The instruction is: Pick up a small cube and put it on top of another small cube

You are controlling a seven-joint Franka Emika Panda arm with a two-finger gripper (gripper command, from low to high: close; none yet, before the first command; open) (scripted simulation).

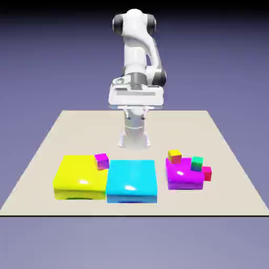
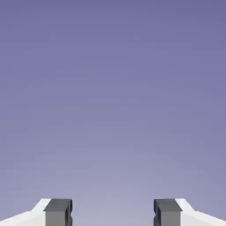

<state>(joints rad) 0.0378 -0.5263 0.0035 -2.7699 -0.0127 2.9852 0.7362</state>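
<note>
Tan tabletop [image 1: 134, 207] | no readable writing | fingers [image 2: 58, 212] spread wide apart, nothing between

1 glossy red-pink cube [image 1: 207, 173] sits flat on the table [image 1: 126, 155], at the purple block's [image 1: 184, 181] exterior-view right.

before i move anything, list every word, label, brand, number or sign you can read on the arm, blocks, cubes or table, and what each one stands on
None: no readable text shows in either view.
The yellow block, cyan block, purple block and table look plain.
Any print on the small cubes or the white arm would be too small to read.
</note>
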